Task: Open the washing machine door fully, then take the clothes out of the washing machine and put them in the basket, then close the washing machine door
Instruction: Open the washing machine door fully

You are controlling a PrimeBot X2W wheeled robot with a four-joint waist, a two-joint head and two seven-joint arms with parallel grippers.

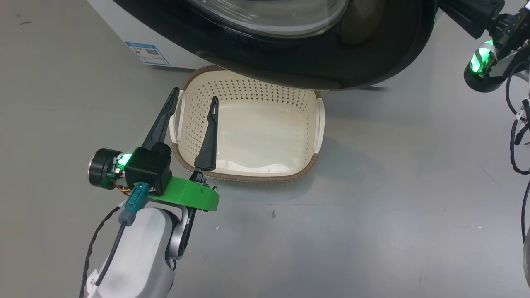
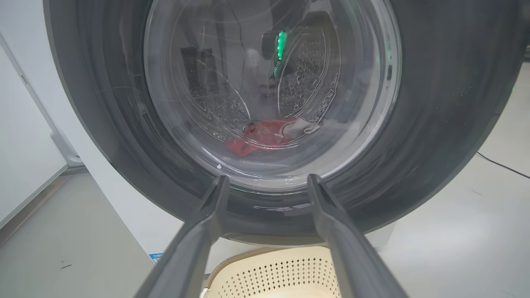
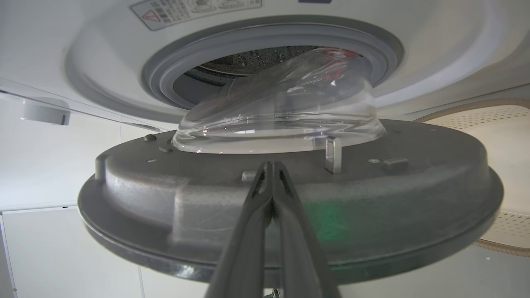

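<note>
The washing machine door (image 1: 331,62) stands partly open, glossy black, hanging over the far rim of the cream basket (image 1: 265,136) on the floor. My left gripper (image 1: 195,94) is open above the basket's left side, holding nothing; in its wrist view the left gripper (image 2: 267,180) faces the door (image 2: 434,124). Red clothes (image 2: 265,134) show through the glass, low in the drum. My right gripper (image 3: 271,165) is shut and empty, its tips at the door's grey inner face (image 3: 207,198) below the glass bowl (image 3: 277,111). The right fingertips are outside the head view.
The white washing machine (image 1: 116,25) carries a blue sticker (image 1: 147,53) at its lower corner. My right arm's wrist (image 1: 482,66) with dangling cables sits at the far right. Grey floor (image 1: 372,207) lies open in front of the basket. A white wall panel (image 2: 25,136) stands left of the machine.
</note>
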